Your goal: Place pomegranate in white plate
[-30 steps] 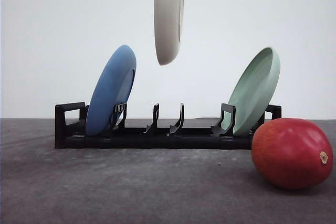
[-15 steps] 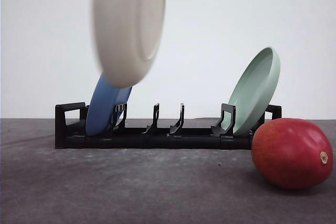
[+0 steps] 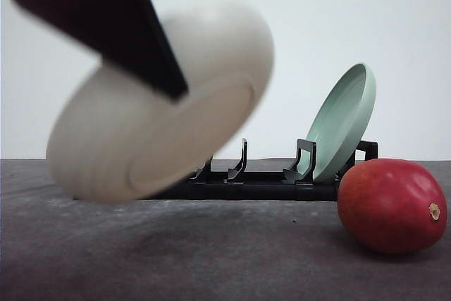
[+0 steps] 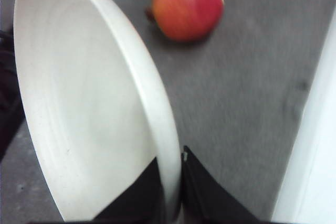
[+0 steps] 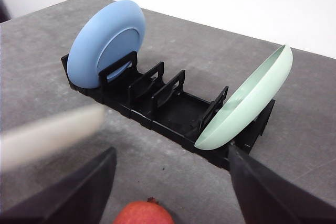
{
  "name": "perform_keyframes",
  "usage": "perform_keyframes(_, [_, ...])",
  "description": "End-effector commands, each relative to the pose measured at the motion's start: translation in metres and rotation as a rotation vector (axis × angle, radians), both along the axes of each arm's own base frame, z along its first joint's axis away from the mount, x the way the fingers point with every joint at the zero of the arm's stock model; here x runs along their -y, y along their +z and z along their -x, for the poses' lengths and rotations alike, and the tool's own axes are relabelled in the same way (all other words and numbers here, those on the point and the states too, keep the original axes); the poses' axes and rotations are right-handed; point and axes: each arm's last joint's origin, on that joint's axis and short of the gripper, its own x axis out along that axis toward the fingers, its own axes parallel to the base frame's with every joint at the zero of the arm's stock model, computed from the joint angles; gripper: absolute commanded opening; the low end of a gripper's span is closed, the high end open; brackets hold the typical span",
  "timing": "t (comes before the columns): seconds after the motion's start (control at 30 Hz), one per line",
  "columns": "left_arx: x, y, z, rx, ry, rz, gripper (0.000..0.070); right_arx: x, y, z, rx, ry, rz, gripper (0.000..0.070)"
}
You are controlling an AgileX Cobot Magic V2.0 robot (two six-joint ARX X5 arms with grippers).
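Observation:
The white plate (image 3: 162, 132) hangs tilted and motion-blurred just above the table at the left, its underside toward the front camera. My left gripper (image 3: 173, 86) is shut on its rim; in the left wrist view the two fingers pinch the plate (image 4: 89, 103) edge at the gripper (image 4: 173, 192). The pomegranate (image 3: 391, 206) lies on the table at the right, apart from the plate, and appears beyond the plate in the left wrist view (image 4: 186, 6). My right gripper (image 5: 173, 198) is open, above the pomegranate (image 5: 142, 213). The blurred plate (image 5: 47, 135) crosses that view.
A black dish rack (image 3: 268, 185) stands across the back of the grey table. A pale green plate (image 3: 345, 121) leans in its right end. A blue plate (image 5: 107, 43) stands in its left end, hidden behind the white plate in the front view.
The white plate has swung down and to the left from high above the rack, tipping from near vertical toward flat. My left gripper has come into the front view. The pomegranate has not moved.

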Motion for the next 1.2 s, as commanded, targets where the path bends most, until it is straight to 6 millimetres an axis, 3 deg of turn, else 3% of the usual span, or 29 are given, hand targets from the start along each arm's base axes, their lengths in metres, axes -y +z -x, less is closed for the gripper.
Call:
perform_keyframes(0.0, [0.01,-0.003,0.0,0.046,-0.059,-0.056,0.0003,0.0,0.004,0.0,0.009,0.001,-0.017,0.0433])
perform_keyframes(0.33, [0.042,-0.037,-0.011,0.152,-0.11,-0.334,0.0003,0.0,0.004,0.0,0.011,0.002,-0.014,0.0433])
perform_keyframes(0.67, [0.048,-0.052,-0.013,0.16,-0.17,-0.427,0.0004,0.0,0.004,0.0,0.012,-0.002,-0.013,0.0433])
perform_keyframes(0.73, [0.048,-0.052,-0.013,0.16,-0.169,-0.425,0.0044,0.0,0.004,0.0,0.012,-0.003,-0.013,0.0433])
perform_keyframes(0.83, [0.048,-0.052,-0.013,0.158,-0.167,-0.424,0.0178,0.0,0.004,0.0,0.012,-0.005,-0.012,0.0433])
perform_keyframes(1.07, [0.049,-0.05,-0.011,0.144,-0.147,-0.403,0.0202,0.0,0.004,0.0,0.012,-0.005,-0.012,0.0433])
perform_keyframes(1.17, [0.051,-0.047,-0.011,0.103,-0.128,-0.375,0.0277,0.0,0.004,0.0,0.012,-0.005,-0.012,0.0433])
